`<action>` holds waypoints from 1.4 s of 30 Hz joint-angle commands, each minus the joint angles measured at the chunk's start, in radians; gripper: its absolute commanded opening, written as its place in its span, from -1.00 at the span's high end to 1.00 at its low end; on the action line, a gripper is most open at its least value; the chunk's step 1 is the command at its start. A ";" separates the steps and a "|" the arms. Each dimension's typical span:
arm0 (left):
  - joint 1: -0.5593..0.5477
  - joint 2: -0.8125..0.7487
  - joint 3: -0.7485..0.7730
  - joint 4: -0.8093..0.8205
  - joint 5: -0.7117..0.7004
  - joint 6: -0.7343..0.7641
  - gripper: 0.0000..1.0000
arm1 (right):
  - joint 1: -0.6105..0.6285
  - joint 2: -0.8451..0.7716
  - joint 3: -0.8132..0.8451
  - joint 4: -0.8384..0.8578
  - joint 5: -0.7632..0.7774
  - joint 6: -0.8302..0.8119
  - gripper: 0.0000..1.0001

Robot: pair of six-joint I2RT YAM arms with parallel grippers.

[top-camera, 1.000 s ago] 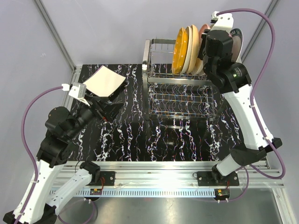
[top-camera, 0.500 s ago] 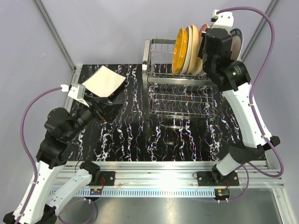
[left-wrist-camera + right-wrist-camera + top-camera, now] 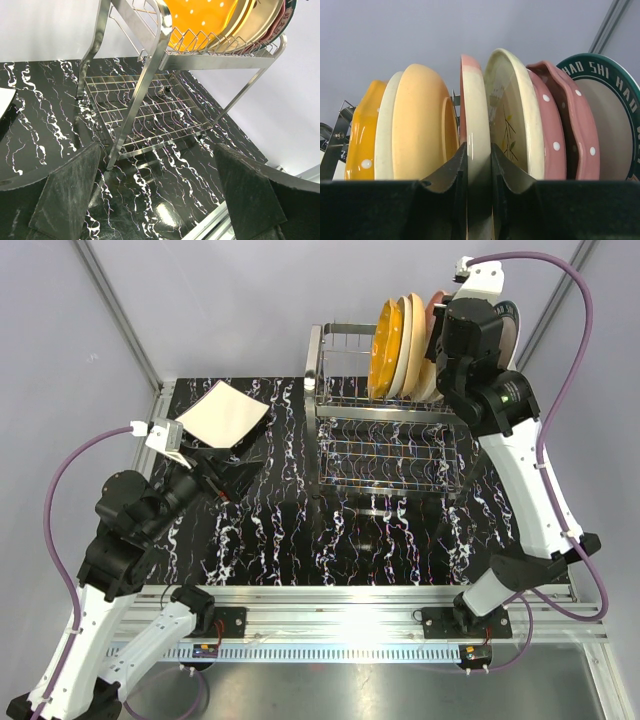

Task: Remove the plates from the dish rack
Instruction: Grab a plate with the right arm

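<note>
The chrome dish rack point(image 3: 388, 445) stands at the table's back right, with several plates point(image 3: 398, 345) upright on its upper tier. My right gripper point(image 3: 438, 352) is at these plates. In the right wrist view it point(image 3: 479, 150) is shut on the rim of the pink-cream plate point(image 3: 475, 100), between a yellow-orange plate point(image 3: 420, 125) and a cream twig plate point(image 3: 512, 110). A pink polka-dotted plate point(image 3: 560, 125) and a dark-rimmed plate point(image 3: 615, 115) stand further right. My left gripper point(image 3: 226, 476) is open and empty, just in front of a white square plate point(image 3: 222, 413) on the table.
The rack's lower tier point(image 3: 390, 462) holds nothing. In the left wrist view the rack's frame point(image 3: 145, 85) and an orange dotted plate point(image 3: 205, 20) lie ahead of my open left gripper point(image 3: 157, 195). An aluminium rail point(image 3: 330, 600) runs along the near table edge.
My right wrist has barely moved at the plates. The left arm and the white square plate have not moved.
</note>
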 commanded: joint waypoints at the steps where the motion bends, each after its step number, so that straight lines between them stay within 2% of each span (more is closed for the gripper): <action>1: -0.005 0.010 0.034 0.017 0.002 0.001 -0.98 | 0.011 -0.089 0.070 0.204 -0.028 0.016 1.00; 26: -0.005 0.020 0.043 0.028 0.022 -0.012 -0.98 | 0.011 -0.129 0.129 0.313 -0.065 -0.016 1.00; 42: -0.003 0.019 0.040 0.049 0.045 -0.044 -0.98 | 0.013 -0.204 0.069 0.353 -0.028 -0.051 1.00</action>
